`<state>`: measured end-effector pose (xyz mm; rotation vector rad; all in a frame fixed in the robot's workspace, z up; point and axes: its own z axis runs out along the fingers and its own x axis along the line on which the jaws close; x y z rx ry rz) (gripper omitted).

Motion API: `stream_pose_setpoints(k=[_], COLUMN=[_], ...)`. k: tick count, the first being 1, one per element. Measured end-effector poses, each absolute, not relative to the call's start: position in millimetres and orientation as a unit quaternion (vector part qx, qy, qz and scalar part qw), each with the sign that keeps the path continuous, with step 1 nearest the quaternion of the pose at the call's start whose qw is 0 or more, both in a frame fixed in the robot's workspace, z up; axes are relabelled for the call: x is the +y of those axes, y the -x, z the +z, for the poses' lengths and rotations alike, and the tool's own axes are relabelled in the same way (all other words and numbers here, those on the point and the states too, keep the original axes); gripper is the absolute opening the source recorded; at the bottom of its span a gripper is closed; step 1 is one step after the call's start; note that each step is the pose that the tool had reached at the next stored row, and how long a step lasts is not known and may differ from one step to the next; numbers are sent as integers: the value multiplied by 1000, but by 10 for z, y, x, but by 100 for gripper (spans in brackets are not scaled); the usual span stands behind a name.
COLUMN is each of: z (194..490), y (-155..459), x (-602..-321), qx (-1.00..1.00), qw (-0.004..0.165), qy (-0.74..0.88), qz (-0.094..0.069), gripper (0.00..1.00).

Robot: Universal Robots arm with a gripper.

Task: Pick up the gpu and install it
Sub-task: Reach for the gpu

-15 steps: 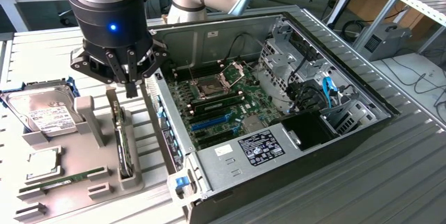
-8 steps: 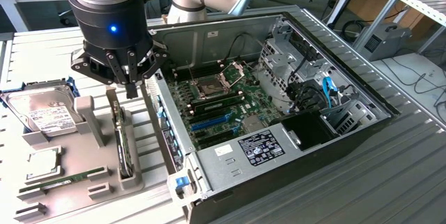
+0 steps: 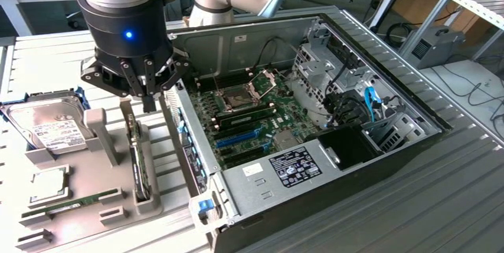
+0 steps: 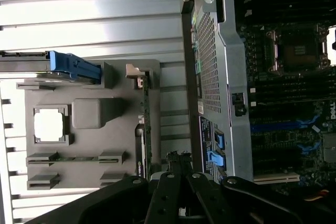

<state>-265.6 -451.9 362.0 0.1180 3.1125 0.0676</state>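
Note:
The gpu (image 3: 138,161) stands on edge in a slot of the grey holder tray (image 3: 94,176), its green board and metal bracket edge-on in the wrist view (image 4: 146,129). My gripper (image 3: 150,104) hangs just above the card's far end, beside the case wall. Its fingers are shut together with nothing between them. In the wrist view the shut gripper (image 4: 177,162) sits a little off to the side of the card's edge, apart from it. The open computer case (image 3: 393,147) lies on its side at the exterior view's right, with blue expansion slots (image 3: 236,139) on its motherboard.
The tray also holds a hard drive (image 3: 49,128), a square processor chip (image 3: 49,183) and a long memory stick (image 3: 72,201). The case's rear wall (image 4: 218,77) rises right next to the tray. The ribbed metal table (image 3: 409,217) extends to the exterior view's right.

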Motion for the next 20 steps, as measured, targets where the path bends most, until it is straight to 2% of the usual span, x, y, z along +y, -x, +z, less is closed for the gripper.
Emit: stream_pose_setpoints(k=[20], z=[3578], y=[2660], x=[-4601], qx=[999], qw=[13], qy=[-38], qz=[21], gripper=[11])
